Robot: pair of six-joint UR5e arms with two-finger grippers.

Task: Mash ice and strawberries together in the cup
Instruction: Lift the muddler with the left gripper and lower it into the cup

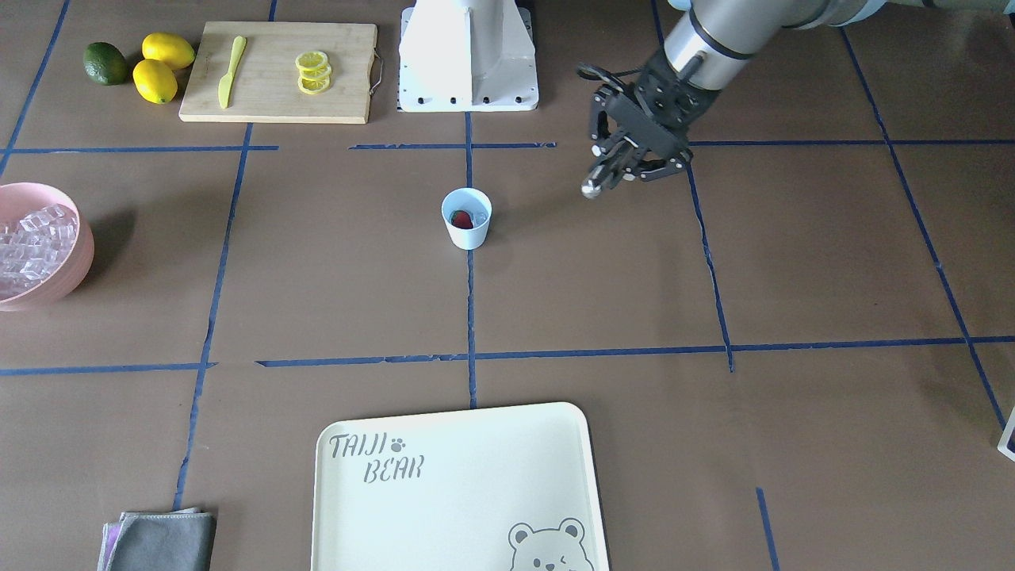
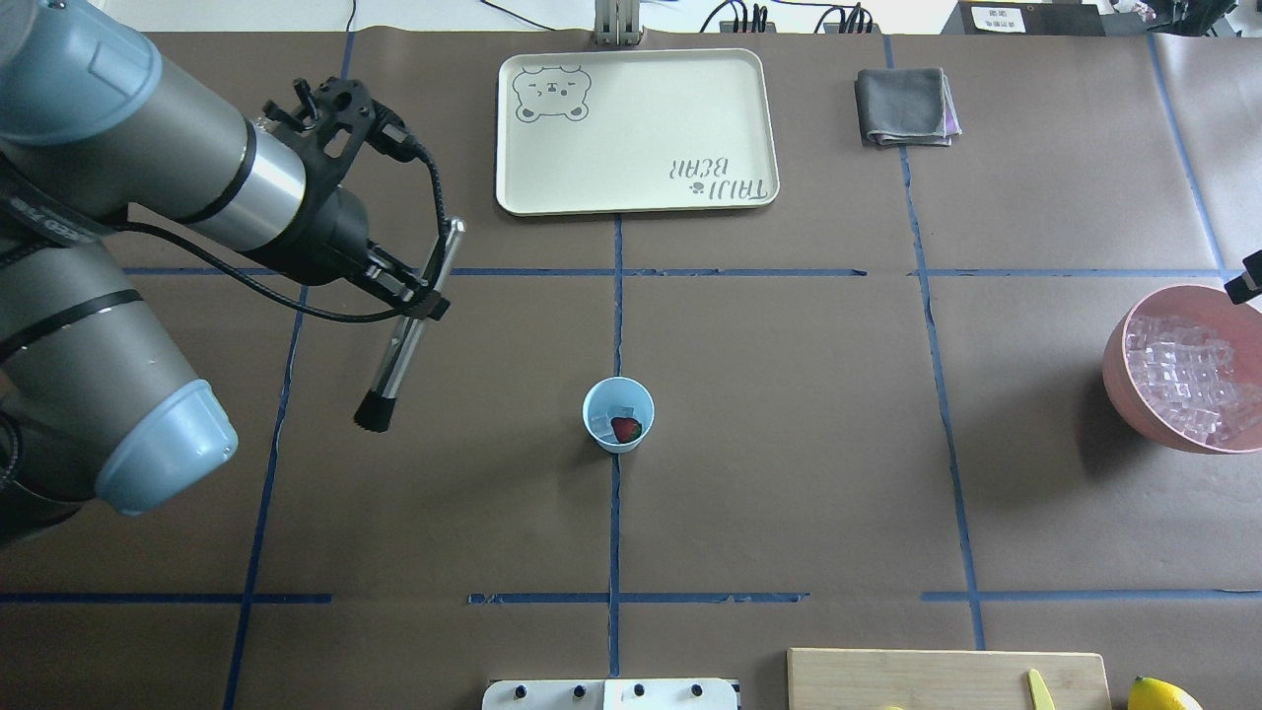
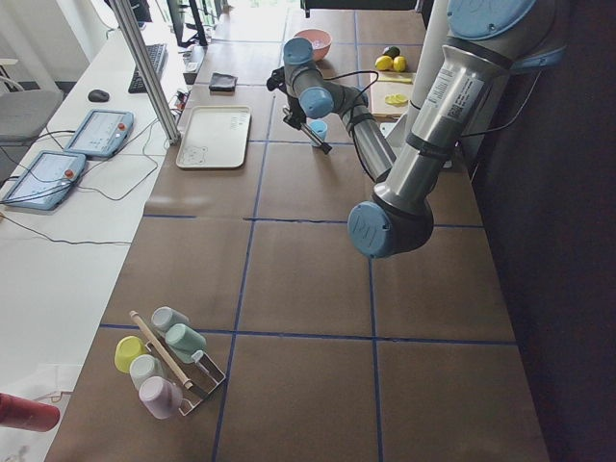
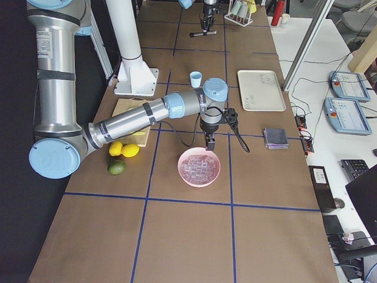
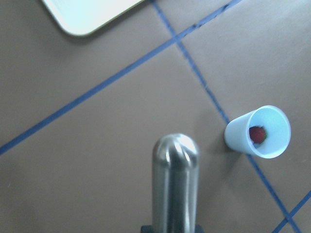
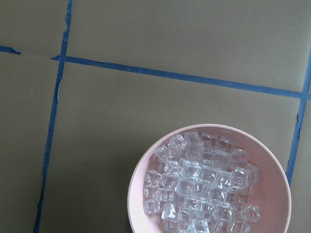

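- While the left gripper (image 2: 419, 301) is clenching the metal muddler (image 2: 404, 335) mid-shaft, we are holding it tilted above the counter (image 2: 789, 493), its black head toward the robot's side.
- Well apart from that head, the cup (image 2: 618, 414) is standing upright on a blue tape line, carrying the strawberry (image 2: 625, 429) with ice (image 2: 601, 425) beside it.
- We are judging the step in hand as bringing the muddler to the cup; mashing is not yet starting, and the berry is looking whole.
- Next we are needing to swing the head over the rim, bring the shaft upright and press straight down, since a sideways push is likely tipping so light a cup.
- Farther out, the right gripper (image 4: 210, 143) is hovering over the pink bowl (image 2: 1119, 365) of spare cubes; we are not able to tell whether it is clenched or released.
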